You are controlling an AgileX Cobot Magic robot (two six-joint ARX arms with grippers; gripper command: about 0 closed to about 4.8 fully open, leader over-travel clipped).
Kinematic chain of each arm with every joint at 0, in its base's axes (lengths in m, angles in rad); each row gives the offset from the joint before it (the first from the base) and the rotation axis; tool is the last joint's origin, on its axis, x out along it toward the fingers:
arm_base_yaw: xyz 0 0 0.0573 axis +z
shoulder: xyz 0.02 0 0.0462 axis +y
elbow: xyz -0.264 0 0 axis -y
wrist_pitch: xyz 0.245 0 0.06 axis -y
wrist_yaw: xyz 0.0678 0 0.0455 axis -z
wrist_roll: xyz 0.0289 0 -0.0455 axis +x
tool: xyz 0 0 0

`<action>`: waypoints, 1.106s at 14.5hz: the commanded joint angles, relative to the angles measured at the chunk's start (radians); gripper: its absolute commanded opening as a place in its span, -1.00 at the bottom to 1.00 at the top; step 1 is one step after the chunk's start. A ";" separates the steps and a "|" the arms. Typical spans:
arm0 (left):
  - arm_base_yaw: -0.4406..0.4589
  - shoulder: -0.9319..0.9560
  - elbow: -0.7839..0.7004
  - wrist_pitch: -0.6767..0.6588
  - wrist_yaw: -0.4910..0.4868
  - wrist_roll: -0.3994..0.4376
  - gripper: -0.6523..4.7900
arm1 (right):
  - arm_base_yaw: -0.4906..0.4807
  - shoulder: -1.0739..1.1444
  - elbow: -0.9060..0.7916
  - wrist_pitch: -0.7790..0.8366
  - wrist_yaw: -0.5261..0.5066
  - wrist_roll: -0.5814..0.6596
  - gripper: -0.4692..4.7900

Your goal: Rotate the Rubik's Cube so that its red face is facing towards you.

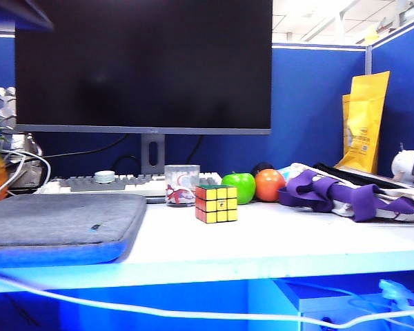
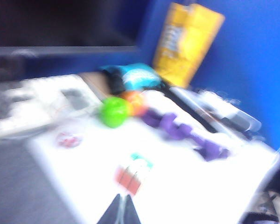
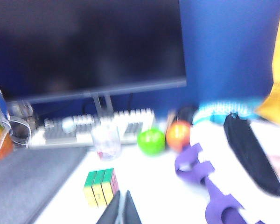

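Both end effectors, left (image 2: 120, 210) and right (image 3: 120, 208), are hovering high up, away from the Rubik's Cube (image 1: 216, 203), fingers pressed together. Its yellow side is facing forward on the surface (image 1: 276, 241); the red face (image 3: 114, 182) is facing left.

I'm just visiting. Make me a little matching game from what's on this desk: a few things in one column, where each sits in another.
Things:
1. Rubik's Cube
2. green ball
3. glass cup
4. yellow bag

Places:
A. against the blue partition, far right
B. alone near the desk's middle front
C. just in front of the keyboard
D. touching the orange ball

Pairs: 1-B, 2-D, 3-C, 4-A
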 commanded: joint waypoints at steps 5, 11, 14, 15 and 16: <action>-0.076 0.196 0.196 -0.058 -0.019 0.038 -0.68 | 0.032 0.806 0.463 -0.012 -0.384 0.058 -0.82; -0.254 0.326 0.197 -0.107 -0.161 0.095 -0.68 | 0.051 1.095 0.737 -0.204 -0.467 -0.047 -0.82; -0.349 0.328 0.205 -0.105 -0.416 0.142 -0.68 | -0.010 1.213 0.818 -0.245 -0.594 -0.063 -0.82; -0.362 0.329 0.208 -0.106 -0.463 0.140 -0.68 | -0.042 1.262 0.849 -0.244 -0.666 -0.001 -0.82; -0.362 0.329 0.209 -0.107 -0.470 0.126 -0.68 | -0.074 1.304 0.874 -0.236 -0.723 0.050 -0.82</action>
